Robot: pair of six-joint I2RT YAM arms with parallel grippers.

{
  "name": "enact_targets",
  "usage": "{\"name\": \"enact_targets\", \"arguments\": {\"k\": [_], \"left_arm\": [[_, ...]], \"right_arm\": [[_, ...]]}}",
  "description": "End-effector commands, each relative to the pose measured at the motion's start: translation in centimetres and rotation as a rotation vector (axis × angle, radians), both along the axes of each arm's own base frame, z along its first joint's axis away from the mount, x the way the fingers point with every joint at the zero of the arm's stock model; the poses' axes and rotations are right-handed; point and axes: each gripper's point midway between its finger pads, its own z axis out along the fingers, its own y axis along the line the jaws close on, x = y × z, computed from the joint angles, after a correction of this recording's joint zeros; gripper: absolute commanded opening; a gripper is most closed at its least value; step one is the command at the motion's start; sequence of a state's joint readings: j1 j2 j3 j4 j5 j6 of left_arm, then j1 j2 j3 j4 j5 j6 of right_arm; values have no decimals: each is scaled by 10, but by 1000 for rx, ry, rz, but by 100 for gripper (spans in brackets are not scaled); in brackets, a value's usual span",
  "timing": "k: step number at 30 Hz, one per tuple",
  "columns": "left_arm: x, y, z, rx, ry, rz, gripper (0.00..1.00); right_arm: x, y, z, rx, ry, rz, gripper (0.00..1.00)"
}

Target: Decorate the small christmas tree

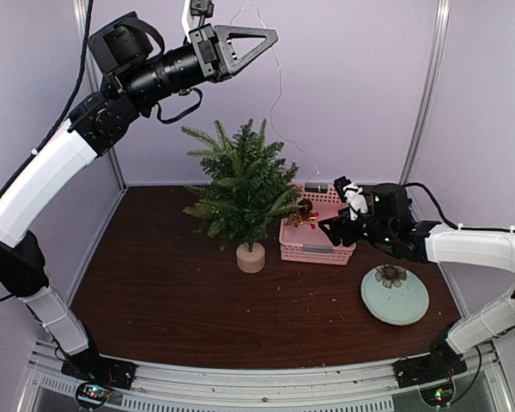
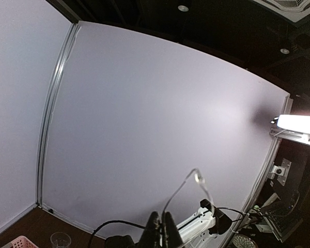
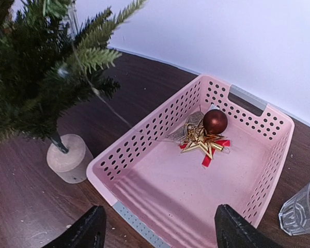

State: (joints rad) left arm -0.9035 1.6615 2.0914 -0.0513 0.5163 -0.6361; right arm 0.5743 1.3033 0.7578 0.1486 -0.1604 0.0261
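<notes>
The small christmas tree (image 1: 245, 184) stands mid-table on its pale stump base (image 1: 251, 257); in the right wrist view the tree (image 3: 36, 67) fills the upper left. My left gripper (image 1: 266, 39) is raised high above the tree, shut on a thin clear light wire (image 1: 280, 94) that hangs down toward the tree. The left wrist view shows its fingers (image 2: 154, 230) pinched on the wire (image 2: 183, 191). My right gripper (image 3: 160, 232) hovers open over the near edge of the pink basket (image 3: 139, 150). A red ball (image 3: 215, 121) and a gold star (image 3: 201, 142) lie inside.
The pink basket (image 1: 313, 251) sits just right of the tree. A pale green plate (image 1: 408, 305) with a brown flower on it lies at the front right. A clear glass (image 3: 302, 209) stands to the right of the basket. Walls enclose the table.
</notes>
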Motion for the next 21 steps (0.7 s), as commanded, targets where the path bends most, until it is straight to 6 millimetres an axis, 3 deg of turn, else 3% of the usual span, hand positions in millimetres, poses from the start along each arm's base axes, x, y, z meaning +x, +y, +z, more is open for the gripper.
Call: {"name": "enact_targets", "arguments": {"k": [1,6,13,19,21], "left_arm": [[-15,18,28,-64,-70,10,0],[-13,17,28,-61,-73,19,0],[-12,19,27,-54,-75,38,0],[-8,21,22,-32,-80,73,0],[-6,23,21,-29,-82,91,0]], "right_arm": [[27,21,25,-15,-152,69,75],[54,31,25,-75,-200,89,73],[84,42,3,-144,-193,124,66],[91,40,9,-146,-194,132,28],[93,37,18,-150,-196,111,3]]}}
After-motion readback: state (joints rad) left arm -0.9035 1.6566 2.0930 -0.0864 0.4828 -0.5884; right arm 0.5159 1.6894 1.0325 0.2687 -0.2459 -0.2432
